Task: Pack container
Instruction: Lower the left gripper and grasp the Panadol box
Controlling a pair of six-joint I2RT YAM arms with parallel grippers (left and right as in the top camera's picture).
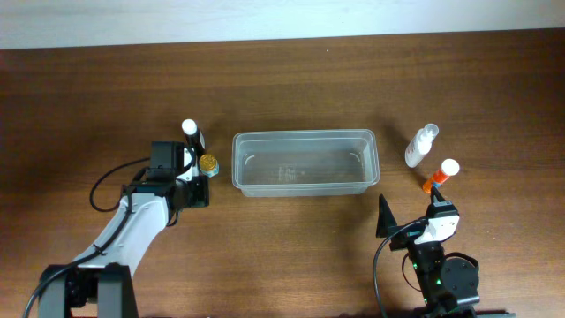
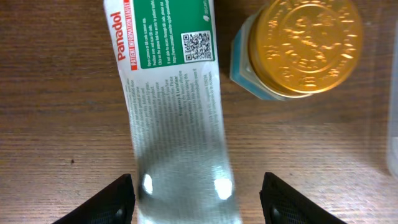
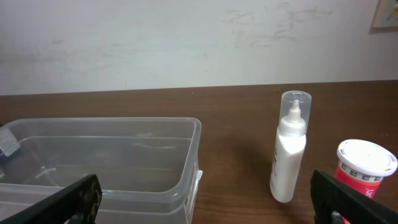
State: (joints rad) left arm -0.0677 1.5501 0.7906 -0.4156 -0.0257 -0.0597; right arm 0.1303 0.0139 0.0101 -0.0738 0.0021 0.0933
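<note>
Just beyond the right finger of my left gripper [image 2: 202,202] stands a gold-lidded jar [image 2: 301,46], crowding the Panadol pack [image 2: 174,112] lying between the fingers. They're partly open, table showing beside the right one, gripping nothing. My right gripper [image 3: 208,205] gapes wide, empty; the container [image 3: 99,155] sits beyond its left finger, and a spray bottle [image 3: 289,149] and a red bottle [image 3: 367,168] stand towards its right.

Brown wooden table [image 1: 282,79]: clear container [image 1: 305,134]; left of it, Panadol pack [image 2: 174,124] and gold-lidded jar [image 1: 208,162]; right of it, white spray bottle [image 1: 421,145], orange bottle [image 1: 439,177].
</note>
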